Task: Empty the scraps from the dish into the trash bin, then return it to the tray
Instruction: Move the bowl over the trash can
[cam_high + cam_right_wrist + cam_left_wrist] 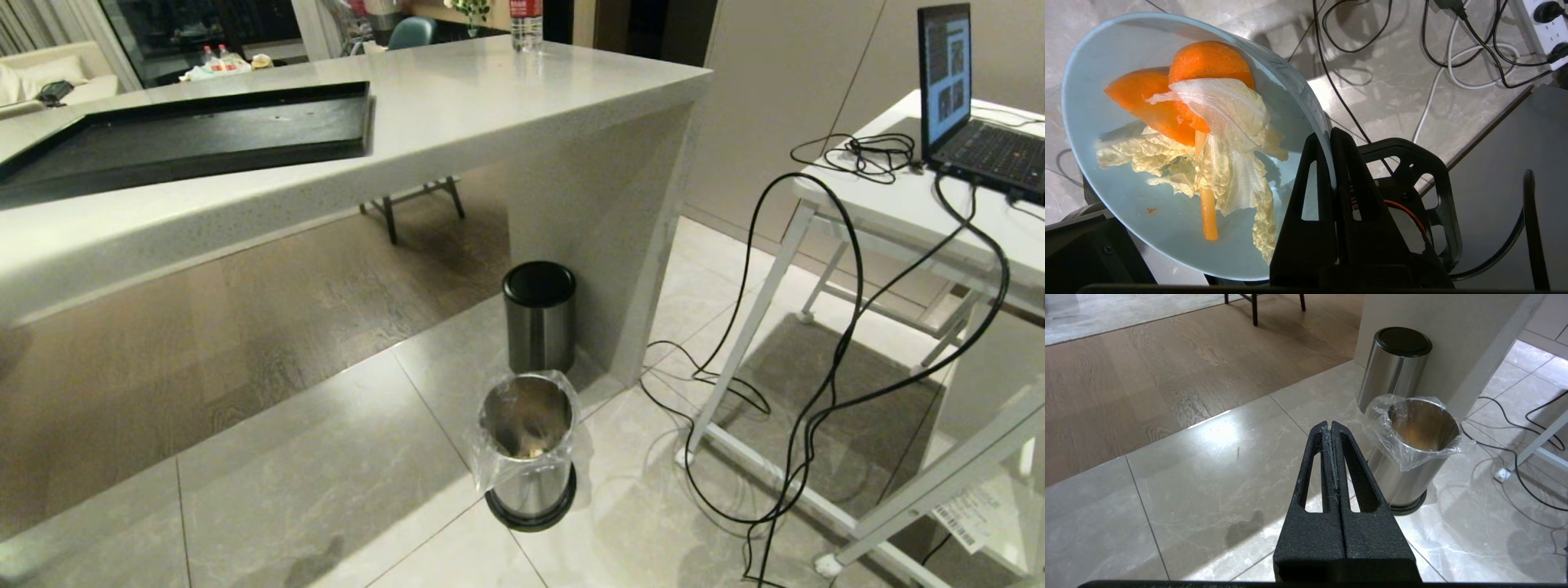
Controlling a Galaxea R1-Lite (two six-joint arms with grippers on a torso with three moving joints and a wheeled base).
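In the right wrist view my right gripper [1328, 136] is shut on the rim of the dish [1126, 212], a light-blue bowl held above the tiled floor. The scraps [1208, 130], orange carrot slices and pale cabbage leaves, lie inside it. The trash bin [526, 457], shiny steel with a clear bag liner and black base ring, stands on the floor in the head view; a few pale bits lie at its bottom. It also shows in the left wrist view as the trash bin [1412, 453], just beside my shut, empty left gripper [1329, 424]. The black tray [188, 139] lies empty on the counter. Neither arm shows in the head view.
A taller steel bin with a black lid [539, 318] stands behind the trash bin against the counter's end wall [604, 229]. Black cables [816, 392] trail over the floor to a white table [898, 204] with a laptop [971, 98] at the right. A power strip [1547, 28] lies on the floor.
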